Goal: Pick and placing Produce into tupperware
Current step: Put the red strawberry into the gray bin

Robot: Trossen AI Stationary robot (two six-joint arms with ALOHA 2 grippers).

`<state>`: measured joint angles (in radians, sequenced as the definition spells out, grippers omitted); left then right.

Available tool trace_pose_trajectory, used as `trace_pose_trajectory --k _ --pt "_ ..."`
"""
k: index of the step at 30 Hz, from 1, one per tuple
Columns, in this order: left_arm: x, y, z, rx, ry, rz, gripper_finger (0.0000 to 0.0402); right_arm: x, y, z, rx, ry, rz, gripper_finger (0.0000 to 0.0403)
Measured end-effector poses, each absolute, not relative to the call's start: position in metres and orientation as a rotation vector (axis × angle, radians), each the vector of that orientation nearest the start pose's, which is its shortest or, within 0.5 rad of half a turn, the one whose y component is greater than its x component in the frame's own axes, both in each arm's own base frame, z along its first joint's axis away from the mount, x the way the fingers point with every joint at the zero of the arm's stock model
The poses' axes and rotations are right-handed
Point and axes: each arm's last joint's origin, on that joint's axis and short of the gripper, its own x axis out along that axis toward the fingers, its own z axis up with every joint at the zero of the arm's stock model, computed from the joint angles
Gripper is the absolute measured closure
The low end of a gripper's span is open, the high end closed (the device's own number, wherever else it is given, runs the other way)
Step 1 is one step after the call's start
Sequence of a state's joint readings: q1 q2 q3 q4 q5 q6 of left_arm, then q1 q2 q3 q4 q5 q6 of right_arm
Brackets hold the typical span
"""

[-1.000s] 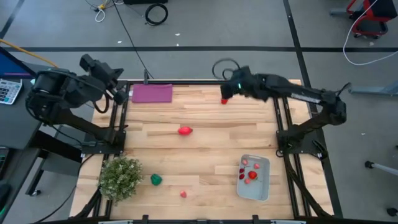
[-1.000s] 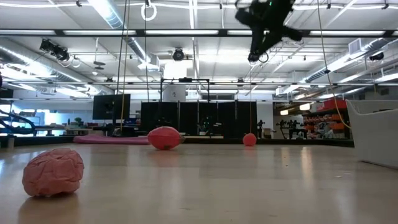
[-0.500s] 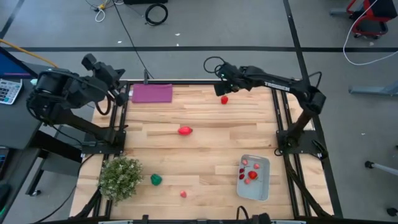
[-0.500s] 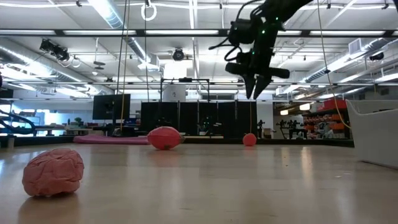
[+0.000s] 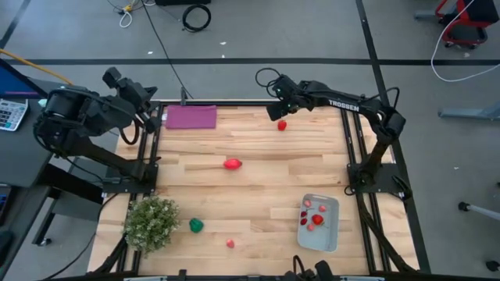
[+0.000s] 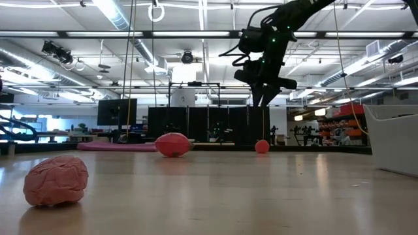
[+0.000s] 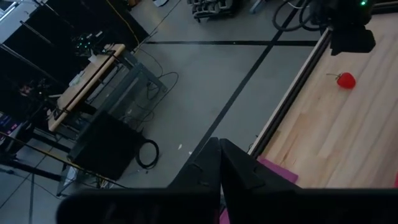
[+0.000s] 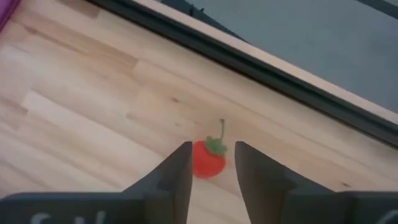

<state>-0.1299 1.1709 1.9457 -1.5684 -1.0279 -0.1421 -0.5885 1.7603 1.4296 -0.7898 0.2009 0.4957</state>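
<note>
A small red tomato with a green stalk (image 5: 281, 124) lies on the wood near the table's far edge. My right gripper (image 5: 280, 113) hangs above it, open and pointing down. In the right wrist view the tomato (image 8: 208, 159) shows between the two fingers, and in the low view the gripper (image 6: 261, 99) is well clear of the tomato (image 6: 262, 146). The grey tupperware (image 5: 322, 240) sits near the right near corner and holds several red pieces. My left gripper (image 5: 152, 119) is shut and waits at the far left corner.
More produce lies loose: a red piece (image 5: 232, 164) mid-table, a green piece (image 5: 196, 225) and a small pink piece (image 5: 230, 243) near the near edge. A bushy plant (image 5: 151, 222) stands at the near left. A flat purple rectangle (image 5: 191, 117) lies at the far left.
My right gripper has come down from high above the table toward the tomato at the far edge, shifting slightly toward the table's left, and now points down over it. The produce and the tupperware have stayed where they were.
</note>
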Motion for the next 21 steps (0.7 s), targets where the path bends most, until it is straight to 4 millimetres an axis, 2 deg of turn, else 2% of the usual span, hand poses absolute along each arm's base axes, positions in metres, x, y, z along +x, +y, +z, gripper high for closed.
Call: trace_pose_trajectory --k 10,21 --pt "0.111 0.011 0.502 0.318 0.620 0.892 0.0379 0.307 -0.192 0.253 0.594 0.951 -0.962 0.0221" --pt "0.111 0.011 0.502 0.318 0.620 0.892 0.0392 0.307 -0.192 0.253 0.581 0.949 -0.980 0.0217"
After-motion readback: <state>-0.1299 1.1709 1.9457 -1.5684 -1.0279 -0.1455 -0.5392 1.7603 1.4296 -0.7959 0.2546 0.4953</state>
